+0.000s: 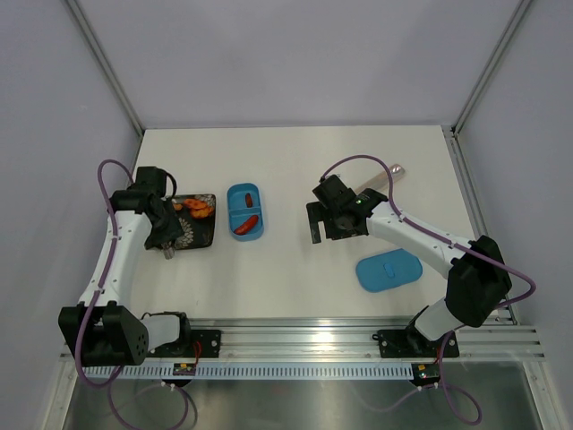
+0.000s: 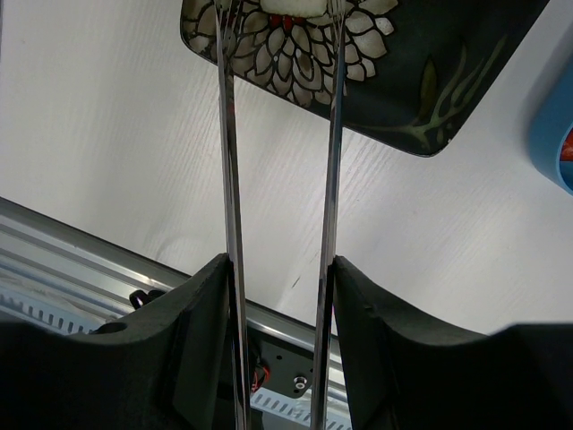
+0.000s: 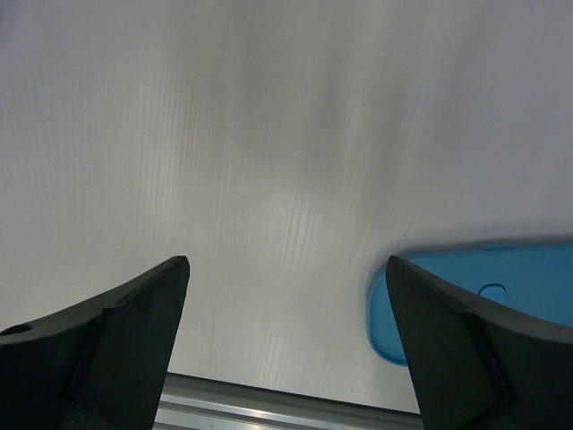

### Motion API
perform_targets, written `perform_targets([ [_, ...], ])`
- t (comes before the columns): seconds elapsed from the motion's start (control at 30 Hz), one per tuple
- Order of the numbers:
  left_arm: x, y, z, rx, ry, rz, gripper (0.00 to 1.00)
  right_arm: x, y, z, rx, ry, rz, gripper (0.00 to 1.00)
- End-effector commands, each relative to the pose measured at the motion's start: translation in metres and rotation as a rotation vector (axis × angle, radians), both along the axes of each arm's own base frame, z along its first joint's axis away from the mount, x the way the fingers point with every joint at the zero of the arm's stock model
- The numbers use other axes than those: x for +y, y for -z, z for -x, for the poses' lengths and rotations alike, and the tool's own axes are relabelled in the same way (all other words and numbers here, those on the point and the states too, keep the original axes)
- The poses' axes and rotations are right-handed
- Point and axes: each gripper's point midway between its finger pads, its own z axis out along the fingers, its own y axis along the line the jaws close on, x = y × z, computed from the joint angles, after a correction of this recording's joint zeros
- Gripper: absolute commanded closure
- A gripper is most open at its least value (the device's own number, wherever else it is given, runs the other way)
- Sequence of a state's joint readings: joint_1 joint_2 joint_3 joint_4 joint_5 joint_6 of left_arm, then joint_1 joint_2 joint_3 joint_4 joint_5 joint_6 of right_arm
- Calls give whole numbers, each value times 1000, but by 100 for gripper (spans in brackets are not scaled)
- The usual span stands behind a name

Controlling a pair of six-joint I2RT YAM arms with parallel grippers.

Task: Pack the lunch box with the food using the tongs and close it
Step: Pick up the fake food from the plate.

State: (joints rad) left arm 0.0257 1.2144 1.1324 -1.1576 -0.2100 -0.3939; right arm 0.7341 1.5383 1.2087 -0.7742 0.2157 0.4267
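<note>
The blue lunch box (image 1: 244,212) lies open mid-table with a red sausage piece (image 1: 246,225) in its near compartment. Orange food (image 1: 199,208) sits on the dark patterned plate (image 1: 204,235) to its left. My left gripper (image 1: 166,235) is shut on the silver tongs (image 2: 229,161). Each slim arm is pressed against a finger (image 2: 201,313). The tongs stay spread, and their tips reach over the plate's flower pattern (image 2: 403,81). The box's edge (image 2: 551,134) shows at the right of the left wrist view. My right gripper (image 1: 327,219) hovers open and empty right of the box.
The flat blue lid (image 1: 389,270) lies at the near right and shows beside the right fingers (image 3: 501,282). A grey-silver utensil (image 1: 383,179) lies behind the right arm. The metal rail (image 1: 295,336) runs along the near edge.
</note>
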Motion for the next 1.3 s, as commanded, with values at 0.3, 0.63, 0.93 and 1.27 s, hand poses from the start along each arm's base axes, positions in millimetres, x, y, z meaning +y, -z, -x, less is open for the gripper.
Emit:
perform_targets([
  [0.3, -6, -7, -8, -86, -25, 40, 51, 7, -12, -4, -29, -15, -44, 1],
  [0.63, -6, -5, -11, -98, -24, 45, 51, 11, -13, -7, -28, -29, -49, 1],
  [0.93, 2, 9, -16, -61, -26, 19, 51, 12, -12, -7, -29, -32, -47, 1],
  [1.27, 8, 15, -23, -59, -37, 15, 54, 11, -9, -7, -25, -22, -45, 0],
])
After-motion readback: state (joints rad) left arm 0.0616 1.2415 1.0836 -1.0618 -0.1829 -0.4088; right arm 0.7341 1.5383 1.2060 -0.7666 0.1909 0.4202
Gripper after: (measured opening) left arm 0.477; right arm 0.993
